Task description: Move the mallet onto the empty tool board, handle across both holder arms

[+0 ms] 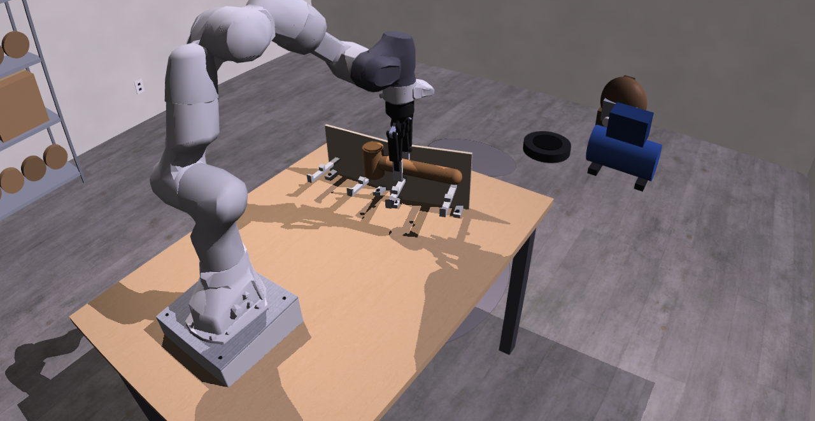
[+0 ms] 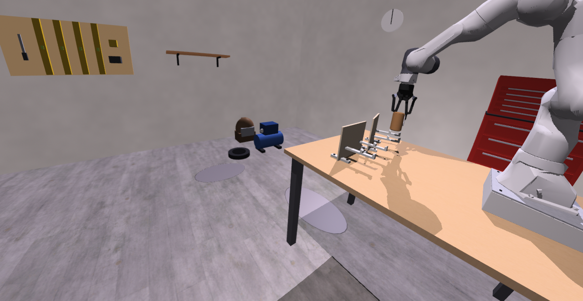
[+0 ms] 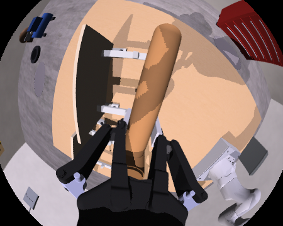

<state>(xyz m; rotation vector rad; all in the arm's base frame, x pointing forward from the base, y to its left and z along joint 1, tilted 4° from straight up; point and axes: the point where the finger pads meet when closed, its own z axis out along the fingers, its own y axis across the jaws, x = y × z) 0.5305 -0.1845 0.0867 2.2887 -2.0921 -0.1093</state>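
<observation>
— How many boards and arms do you count?

— Two tool boards stand side by side near the table's (image 1: 353, 281) far edge: the left tool board (image 1: 342, 140) and the right tool board (image 1: 456, 158), as the top view has them. Each carries two holder arms, four in all, and none of the four bears anything.

— And the mallet?

— One mallet (image 1: 418, 171), in the air in front of the right tool board, above its two arms. Its head (image 1: 373, 158) hangs beyond that board's left arm (image 1: 396, 189), over the gap between the two boards; the rounded handle end reaches over the right arm (image 1: 449, 197).

— Is the gripper holding it?

— Yes. The gripper (image 1: 398, 158) points straight down and is clamped on the handle close to the head; in the wrist view a finger (image 3: 121, 138) lies on each side of the handle (image 3: 151, 88).

— Room around it?

— The board stands just behind the handle. Toward the arm's base (image 1: 273, 339) the table is open. The right tool board stands near the table's far right corner.
</observation>
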